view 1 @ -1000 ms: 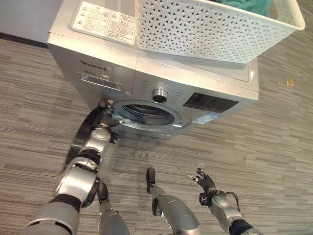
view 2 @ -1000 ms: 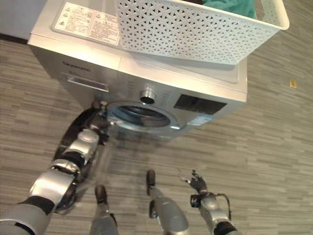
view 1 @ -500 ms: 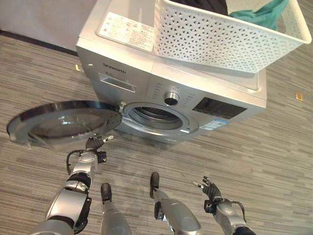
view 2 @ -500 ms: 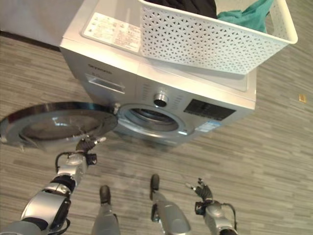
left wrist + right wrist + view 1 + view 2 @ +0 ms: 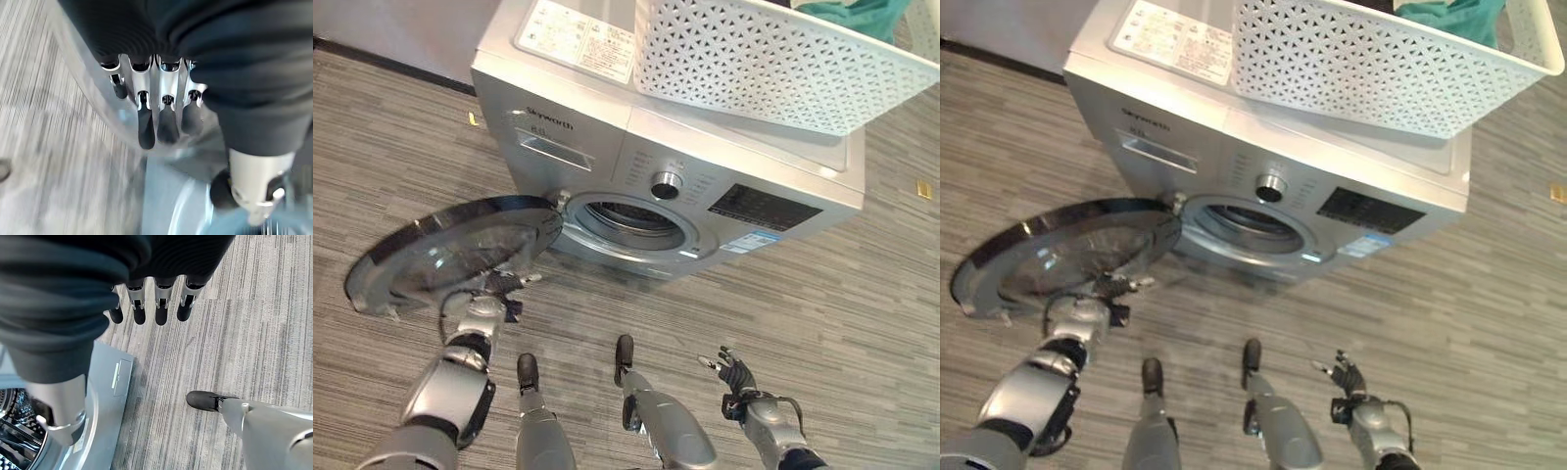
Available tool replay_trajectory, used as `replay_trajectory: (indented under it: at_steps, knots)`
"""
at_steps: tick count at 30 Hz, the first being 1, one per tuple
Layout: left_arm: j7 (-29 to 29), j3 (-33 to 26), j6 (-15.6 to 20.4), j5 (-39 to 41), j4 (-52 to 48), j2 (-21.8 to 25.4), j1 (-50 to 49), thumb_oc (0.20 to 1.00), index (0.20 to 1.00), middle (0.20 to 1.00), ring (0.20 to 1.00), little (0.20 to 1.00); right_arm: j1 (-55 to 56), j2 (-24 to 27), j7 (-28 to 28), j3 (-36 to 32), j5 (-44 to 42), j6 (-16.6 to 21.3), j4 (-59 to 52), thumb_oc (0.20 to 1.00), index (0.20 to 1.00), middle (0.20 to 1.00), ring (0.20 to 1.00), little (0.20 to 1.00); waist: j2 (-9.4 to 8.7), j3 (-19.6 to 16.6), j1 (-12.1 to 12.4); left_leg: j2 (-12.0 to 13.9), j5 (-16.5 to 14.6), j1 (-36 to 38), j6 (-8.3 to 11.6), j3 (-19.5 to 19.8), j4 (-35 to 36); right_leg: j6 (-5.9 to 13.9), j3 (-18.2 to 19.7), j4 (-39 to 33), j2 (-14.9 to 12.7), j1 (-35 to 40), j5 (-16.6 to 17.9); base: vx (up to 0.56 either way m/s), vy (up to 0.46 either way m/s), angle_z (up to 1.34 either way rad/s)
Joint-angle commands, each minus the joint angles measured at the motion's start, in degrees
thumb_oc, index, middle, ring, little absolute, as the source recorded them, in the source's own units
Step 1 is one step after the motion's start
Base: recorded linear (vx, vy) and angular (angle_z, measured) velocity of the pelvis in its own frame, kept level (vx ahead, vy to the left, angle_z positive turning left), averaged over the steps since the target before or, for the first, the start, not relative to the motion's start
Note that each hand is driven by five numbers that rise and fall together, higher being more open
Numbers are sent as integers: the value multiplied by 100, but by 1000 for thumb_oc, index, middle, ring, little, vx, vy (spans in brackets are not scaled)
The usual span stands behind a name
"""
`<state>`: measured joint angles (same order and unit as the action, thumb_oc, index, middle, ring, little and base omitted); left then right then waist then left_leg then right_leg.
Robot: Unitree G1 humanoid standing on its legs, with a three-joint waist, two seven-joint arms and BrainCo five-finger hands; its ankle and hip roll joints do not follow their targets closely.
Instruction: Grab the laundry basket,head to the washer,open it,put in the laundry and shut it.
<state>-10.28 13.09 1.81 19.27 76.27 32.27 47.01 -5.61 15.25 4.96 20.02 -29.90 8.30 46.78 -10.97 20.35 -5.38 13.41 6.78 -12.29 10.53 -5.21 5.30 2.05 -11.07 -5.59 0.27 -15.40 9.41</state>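
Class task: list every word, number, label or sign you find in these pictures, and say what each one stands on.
Label sheet on the washer top: dense print, too small to read.
Brand word on the washer front: a short logo, not quoted here.
Marks round the dial: too small to read.
Sticker below the dark panel: too small to read.
Basket: no print seen.
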Motion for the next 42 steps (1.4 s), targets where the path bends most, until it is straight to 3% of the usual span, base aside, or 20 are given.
replay_trajectory:
  at_steps: [1, 4, 8, 16, 18, 21, 22, 24, 25, 27, 30, 31, 32, 36, 37, 38, 40, 42]
  knots:
    - [-468, -214, 348, 421, 170, 903, 945, 1000, 1000, 1000, 1000, 1000, -77, 131, 137, -8, -250, 283, -205, 1000, 1000, 1000, 1000, 1000, -120, -4, -33, -143, 26, -252, -291, 209, -30, 633, 89, 75, -469, 234, -559, 0, 0, 0]
    - [-474, -447, 479, 763, 85, 1079, 842, 1000, 1000, 1000, 1000, 1000, -11, 82, 116, 17, -229, 248, -52, 1000, 1000, 1000, 1000, 1000, -141, -18, 0, -122, 16, -247, -280, 177, -30, 638, 91, 69, -460, 218, -565, 3, -7, -4]
    - [-512, -830, 638, 1257, -132, 921, 467, 1000, 1000, 1000, 1000, 1000, 37, 23, 150, -139, -271, 201, 295, 1000, 1000, 1000, 1000, 1000, -129, -80, 42, -126, -45, -168, -296, 146, -30, 631, 120, 70, -460, 264, -588, 27, 15, 3]
    - [-412, -1677, 760, 1702, -481, 195, -1228, 1000, 1000, 1000, 1000, 1000, 183, -57, 116, -853, -555, 39, 735, 1000, 1000, 1000, 1000, 1000, -40, -485, 137, -222, -387, 427, -433, -178, -30, 659, 377, 76, -532, 582, -661, 90, 95, -21]
    - [-362, -1696, 688, 1419, -588, -245, -2005, 1000, 1000, 1000, 1000, 1000, 221, -57, 121, -1263, -749, -39, 823, 1000, 1000, 1000, 1000, 1000, 32, -651, 200, -344, -644, 758, -557, -374, -232, 689, 590, 127, -635, 806, -688, 169, 214, -36]
    - [-16, -1576, 353, 1098, -38, -853, -2629, 1000, 1000, 1000, 1000, 1000, 17, -3, 113, -1574, -789, -249, 1090, 1000, 1000, 1000, 1000, 1000, 221, -757, 250, -510, -1053, 1038, -741, -488, -603, 725, 839, 198, -778, 1033, -716, 114, 213, -39]
    - [-15, -1577, 355, 1098, -36, -854, -2624, 1000, 1000, 1000, 1000, 1000, 13, -1, 111, -1576, -789, -250, 1091, 1000, 1000, 1000, 1000, 1000, 216, -763, 255, -516, -1034, 1023, -742, -495, -601, 724, 848, 197, -783, 1014, -701, 124, 303, -53]
    - [401, -1173, 121, 341, 471, -1716, -3584, 1000, 1000, 1000, 1000, 1000, -161, 50, 147, -2003, -774, -367, 1182, 1000, 1000, 1000, 1000, 1000, 503, -1030, 266, -805, -1348, 1292, -988, -559, -757, 816, 1013, 394, -1036, 1146, -718, 177, 405, -39]
    - [437, -1008, 109, 126, 499, -1874, -3726, 1000, 1000, 1000, 1000, 1000, -201, 31, 165, -2023, -775, -346, 1220, 1000, 1000, 1000, 1000, 1000, 543, -1096, 276, -883, -1365, 1287, -1040, -531, -773, 846, 1016, 505, -1104, 1096, -705, 115, 316, -13]
    - [553, -523, 48, -552, 488, -2146, -4006, 1000, 1000, 1000, 1000, 1000, -198, -65, 162, -2001, -738, -330, 1510, 1000, 1000, 1000, 1000, 1000, 700, -1140, 312, -1110, -1459, 1346, -1244, -281, -806, 851, 1145, 1308, -1138, 960, -897, 52, 259, 2]
    - [606, -263, -15, -918, 402, -2197, -4188, 1000, 1000, 1000, 1000, 1000, -148, -218, 97, -1876, -787, -364, 1764, 1000, 1000, 1000, 1000, 1000, 946, -1002, 304, -1195, -1492, 1472, -1449, 3, -861, 770, 1133, 2849, -842, 453, -828, 38, 180, 26]
    - [606, -265, -15, -918, 401, -2197, -4190, 1000, 1000, 1000, 1000, 1000, -146, -218, 97, -1874, -787, -364, 1763, 1000, 1000, 1000, 1000, 1000, 942, -999, 299, -1198, -1494, 1476, -1449, 6, -862, 770, 1132, 2869, -847, 449, -841, 149, 117, 45]
    - [624, -245, -17, -918, 442, -2201, -4236, 1000, 1000, 1000, 1000, 1000, -104, -286, 53, -1811, -739, -379, 1907, 1000, 1000, 1000, 1000, 1000, 1030, -964, 294, -1233, -1555, 1685, -1450, 100, -805, 722, 884, 3022, -871, 261, -738, 195, 39, 39]
    - [609, -302, -27, -949, 486, -2181, -4232, 1000, 1000, 1000, 1000, 1000, 1, -323, 60, -1815, -692, -435, 2040, 1000, 1000, 1000, 1000, 1000, 1068, -958, 184, -1286, -1639, 1943, -1380, 343, -702, 701, 582, 2360, -977, 65, -651, 256, -45, 39]
    - [595, -348, -12, -975, 486, -2149, -4239, 1000, 1000, 1000, 1000, 1000, 42, -348, 70, -1807, -587, -469, 2190, 1000, 1000, 1000, 1000, 1000, 1069, -964, 154, -1266, -1751, 2096, -1275, 442, -676, 786, 380, 1595, -1167, 10, -488, 298, -135, 45]
    - [591, -375, -3, -959, 479, -2137, -4229, 1000, 1000, 1000, 1000, 1000, 45, -374, 54, -1797, -514, -504, 2244, 1000, 1000, 1000, 1000, 1000, 1048, -973, 158, -1257, -1813, 2165, -1227, 466, -675, 836, 310, 1332, -1277, -36, -397, 369, -165, 41]
    - [576, -430, 2, -925, 482, -2107, -4216, 1000, 1000, 1000, 1000, 1000, 63, -379, 26, -1757, -387, -556, 2335, 1000, 1000, 1000, 1000, 1000, 1026, -960, 159, -1228, -1921, 2307, -1173, 483, -708, 895, 177, 1081, -1369, -17, -240, 229, -109, 30]
    - [554, -477, 9, -970, 490, -2035, -4186, 1000, 1000, 1000, 1000, 1000, 198, -371, -29, -1735, -302, -577, 2371, 1000, 1000, 1000, 1000, 1000, 913, -1069, 192, -1243, -2005, 2393, -1122, 517, -699, 870, 143, 927, -1354, 180, -298, 178, -112, 12]
